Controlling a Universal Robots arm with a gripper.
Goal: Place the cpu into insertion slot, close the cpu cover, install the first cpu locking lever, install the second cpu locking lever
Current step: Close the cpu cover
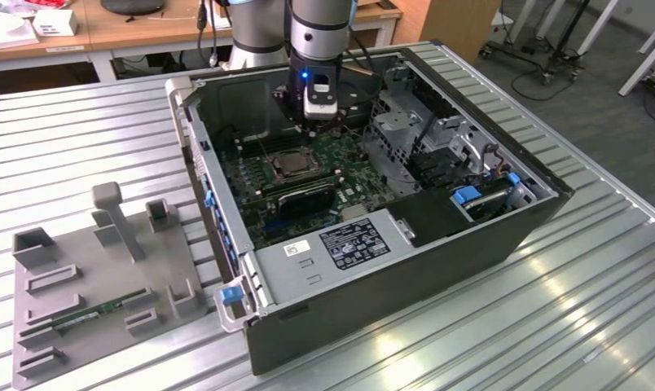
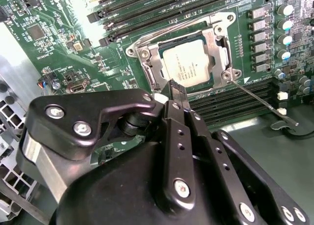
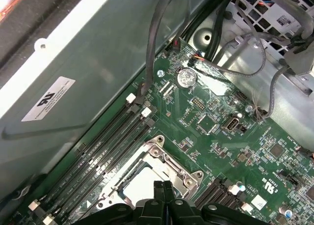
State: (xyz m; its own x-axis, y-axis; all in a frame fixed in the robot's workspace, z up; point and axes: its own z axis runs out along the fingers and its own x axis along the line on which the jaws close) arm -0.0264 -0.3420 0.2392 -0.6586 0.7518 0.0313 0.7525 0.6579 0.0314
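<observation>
Second wrist view: cpu seated, cover down

The small square silver-tan cpu [image 2: 189, 63] lies in the silver-rimmed square insertion slot [image 2: 139, 52] on the green motherboard [image 2: 64, 43]. The thin silver-grey windowed cpu cover [image 2: 152, 63] lies flat around it. The black gripper [image 2: 177, 89] is pinched closed, holds nothing, and has its tip just beside the cover's edge. A thin metal lever [image 2: 265, 103] juts away from the slot's corner.

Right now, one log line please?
chip: seated under cover | cover: down | pincer: shut, empty, at cover edge | lever: sticking out
</observation>
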